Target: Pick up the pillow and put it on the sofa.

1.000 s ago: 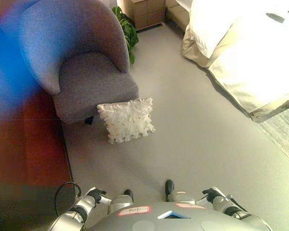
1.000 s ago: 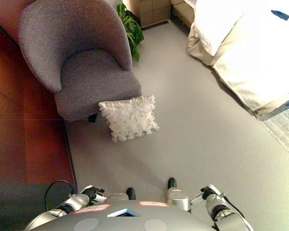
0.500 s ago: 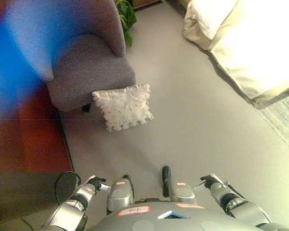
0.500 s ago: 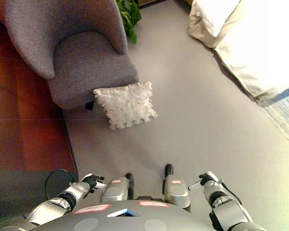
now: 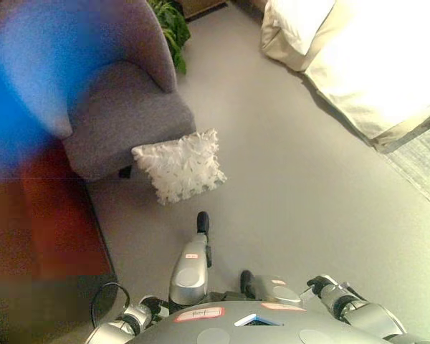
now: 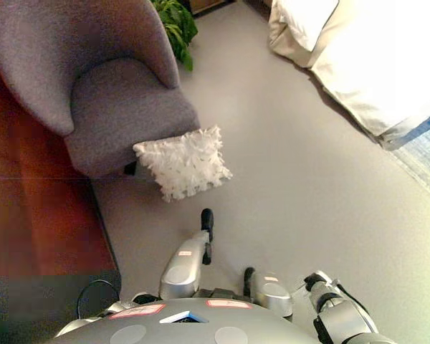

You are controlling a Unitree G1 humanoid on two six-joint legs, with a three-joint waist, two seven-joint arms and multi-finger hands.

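Pillow (image 6: 183, 162), white and ruffled, sits a little left of the frame's centre, propped on the grey floor (image 6: 294, 179) with its upper edge leaning against the front of the grey armchair (image 6: 122, 118), the sofa of the task. It is tilted rather than flat, which I judge leaves its near, lower edge free for a hand to get under. The seat just above and to the upper left is bare, so the lift called for looks short: up and back onto the cushion. Both hands are low at the bottom edge, well apart from the pillow. The right hand (image 6: 317, 282) shows at the lower right holding nothing (whether its fingers are curled or relaxed I cannot tell), and the left hand (image 5: 149, 307) is barely visible at the lower left, its fingers also unreadable. A green plant (image 6: 173, 21) stands behind the chair at the top, and a pale bed (image 6: 373, 50) fills the upper right, clear of the work.
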